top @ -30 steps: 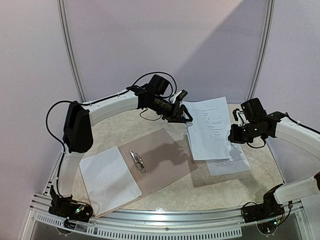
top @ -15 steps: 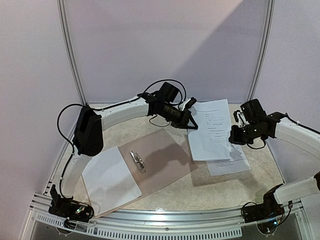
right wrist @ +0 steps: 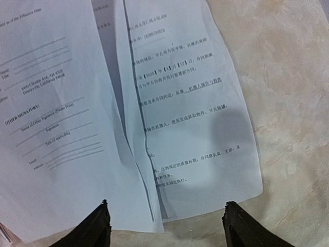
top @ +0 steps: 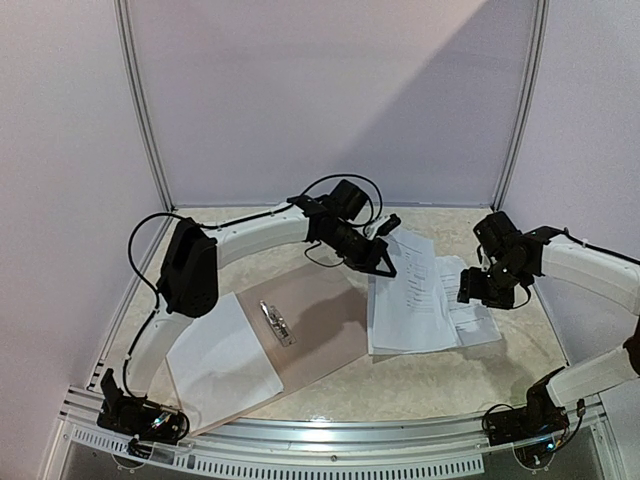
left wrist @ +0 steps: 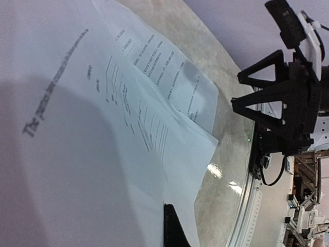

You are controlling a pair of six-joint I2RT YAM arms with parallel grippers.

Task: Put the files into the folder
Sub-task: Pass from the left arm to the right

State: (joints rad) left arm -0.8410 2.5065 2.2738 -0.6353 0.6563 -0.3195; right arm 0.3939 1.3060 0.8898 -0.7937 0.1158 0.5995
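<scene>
The files lie right of centre: a top printed sheet overlaps a lower one. My left gripper is shut on the top sheet's far left corner; in the left wrist view that sheet fills the left of the frame and only one dark fingertip shows. The brown folder lies open at centre left, its metal clip in the middle and a white sheet on its left half. My right gripper hangs open over the sheets' right edge. The right wrist view shows nothing between its fingers above both sheets.
The marble-patterned table shows right of the papers. Its metal rail runs along the near edge, with both arm bases there. The right arm stands beyond the sheets in the left wrist view. Pale walls close in the back and sides.
My right gripper has opened and let go of the top sheet. My left gripper has shut on that sheet, which now lies lower and further left, towards the folder.
</scene>
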